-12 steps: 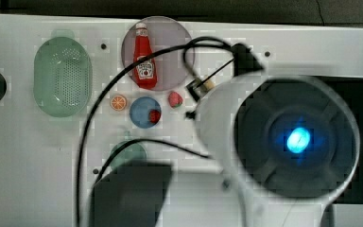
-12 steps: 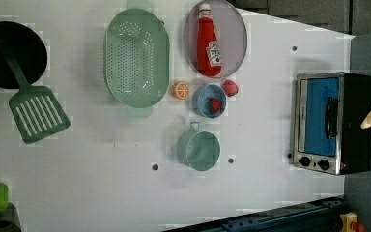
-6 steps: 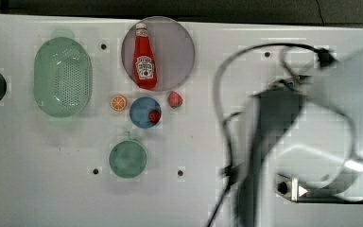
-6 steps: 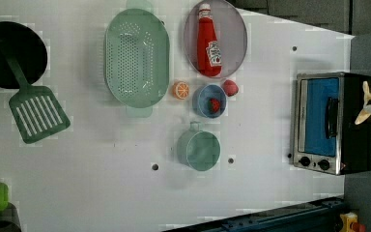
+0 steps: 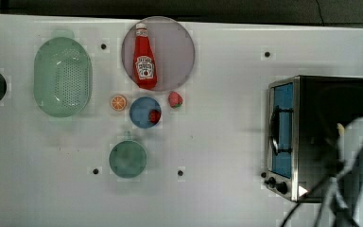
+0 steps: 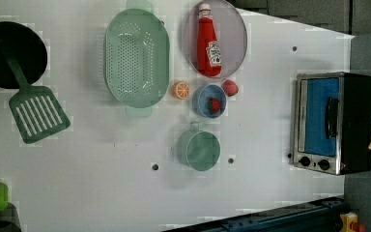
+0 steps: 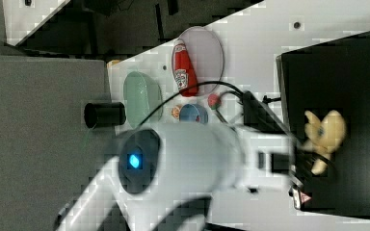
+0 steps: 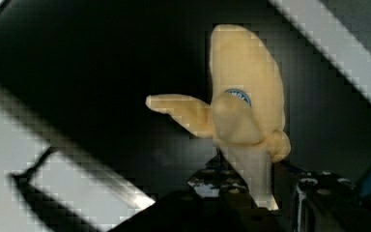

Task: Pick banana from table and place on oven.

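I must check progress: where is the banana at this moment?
The banana is over the black top of the oven in the right view, held by the gripper and clear of the table.

Robot lab w/ white holed table (image 5: 227, 142) (toy kitchenware)

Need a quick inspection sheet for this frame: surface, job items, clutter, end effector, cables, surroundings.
Surface: white table with small dark holes.
Job's things: banana, peeled-looking, pale yellow, over the oven's black top; oven door closed.
Clutter: ketchup bottle on round plate; green colander; orange slice; strawberry; blue bowl; teal cup; green spatula; black pan.
End effector: end effector shut on banana's lower end.
Cables: black cable looping along the arm.
Surroundings: dark floor past the table's edges.
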